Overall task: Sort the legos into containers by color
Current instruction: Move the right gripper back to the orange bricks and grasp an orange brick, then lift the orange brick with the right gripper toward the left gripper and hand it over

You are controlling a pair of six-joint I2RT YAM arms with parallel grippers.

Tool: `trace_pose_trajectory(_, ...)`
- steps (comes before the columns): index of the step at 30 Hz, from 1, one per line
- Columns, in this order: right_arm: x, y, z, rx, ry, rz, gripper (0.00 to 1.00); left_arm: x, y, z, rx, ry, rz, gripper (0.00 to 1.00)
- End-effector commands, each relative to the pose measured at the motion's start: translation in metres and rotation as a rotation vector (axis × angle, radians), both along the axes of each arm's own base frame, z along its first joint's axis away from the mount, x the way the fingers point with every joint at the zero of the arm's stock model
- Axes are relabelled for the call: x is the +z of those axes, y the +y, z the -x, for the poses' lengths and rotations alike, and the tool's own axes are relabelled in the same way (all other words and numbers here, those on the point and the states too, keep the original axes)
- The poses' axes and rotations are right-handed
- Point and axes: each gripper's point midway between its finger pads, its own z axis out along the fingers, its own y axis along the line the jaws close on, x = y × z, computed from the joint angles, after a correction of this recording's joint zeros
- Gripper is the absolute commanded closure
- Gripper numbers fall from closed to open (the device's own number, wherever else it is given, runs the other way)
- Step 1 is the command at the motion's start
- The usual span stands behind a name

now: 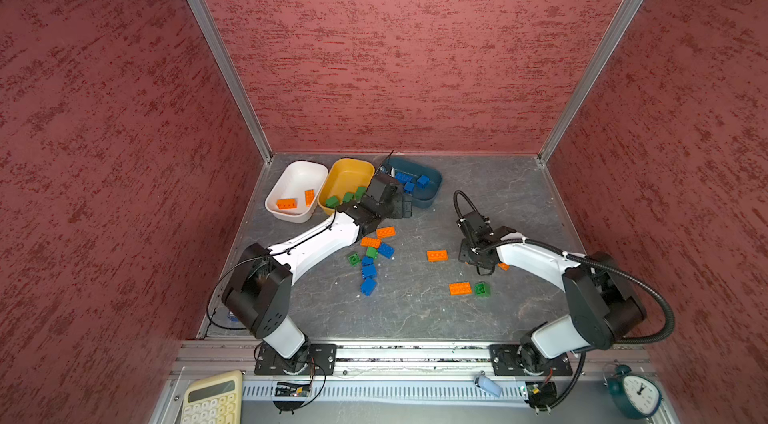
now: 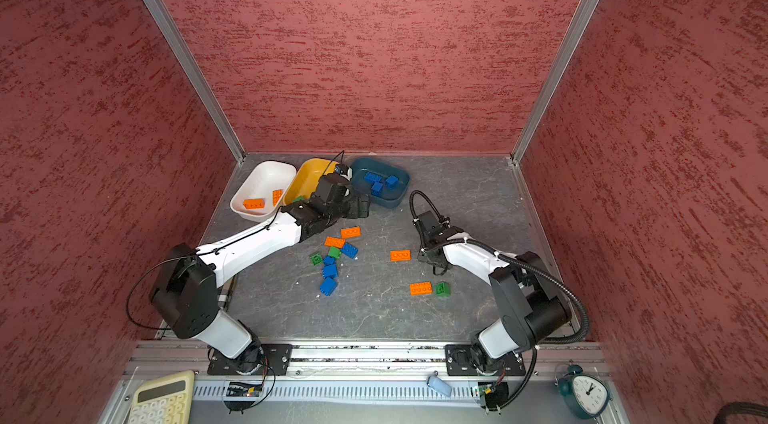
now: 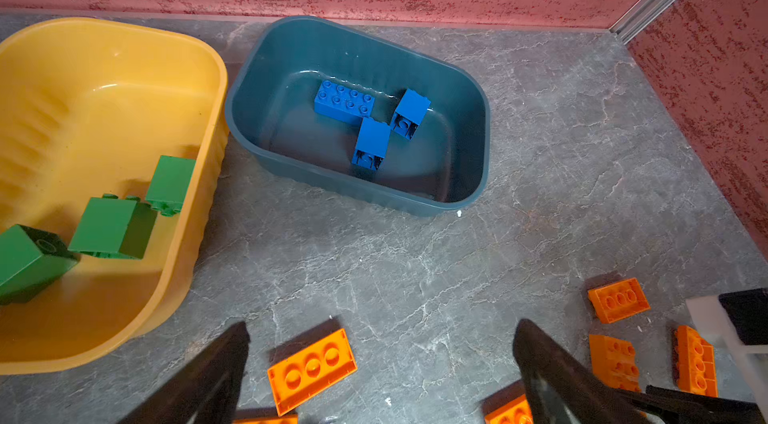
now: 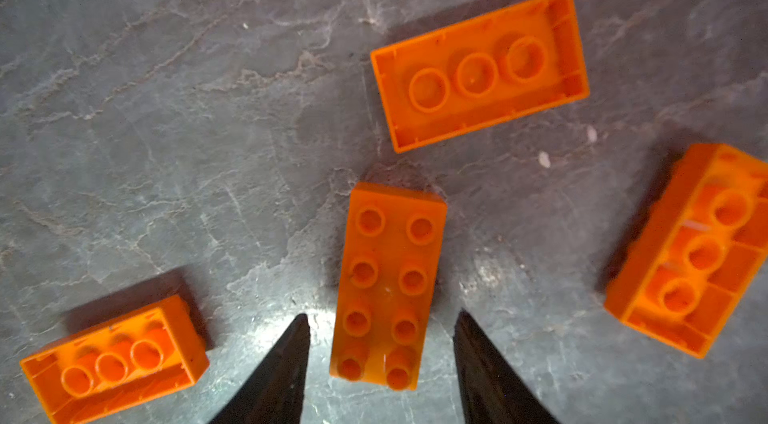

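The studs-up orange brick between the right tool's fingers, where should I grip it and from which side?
Probably by its two long side walls, straight down from above: the orange brick lies flat, its length running between the open fingers of the right tool, with bare table on both sides.

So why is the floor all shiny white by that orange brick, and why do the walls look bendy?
Right wrist view: light glares off the grey table beside the studs-up orange brick. In both top views the wide lens makes the metal posts lean outward. Left wrist view: the nearest green brick looks slightly soft.
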Motion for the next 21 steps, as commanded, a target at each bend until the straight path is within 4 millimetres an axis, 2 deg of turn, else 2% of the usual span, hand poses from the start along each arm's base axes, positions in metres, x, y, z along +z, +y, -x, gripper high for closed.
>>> trace_pose_trajectory(1, -0.007, 0.001, 0.001, 0.004, 0.009, 0.001, 0.48, 0.009, -0.001, 0.0, -0.002, -0.023, 0.003, 0.01)
trace_pose_trajectory(12, -0.018, 0.004, 0.01, 0.059, 0.04, 0.006, 0.58, 0.01, 0.0, 0.002, -0.022, 0.033, 0.113, 0.01)
trace_pose_trajectory(17, -0.009, 0.018, 0.0, 0.173, -0.011, -0.005, 0.65, 0.013, -0.005, 0.006, -0.095, 0.077, 0.266, 0.01)
trace_pose_trajectory(21, 0.0, 0.038, -0.007, 0.263, -0.064, -0.071, 0.71, 0.017, -0.004, 0.009, -0.117, 0.085, 0.309, 0.0)
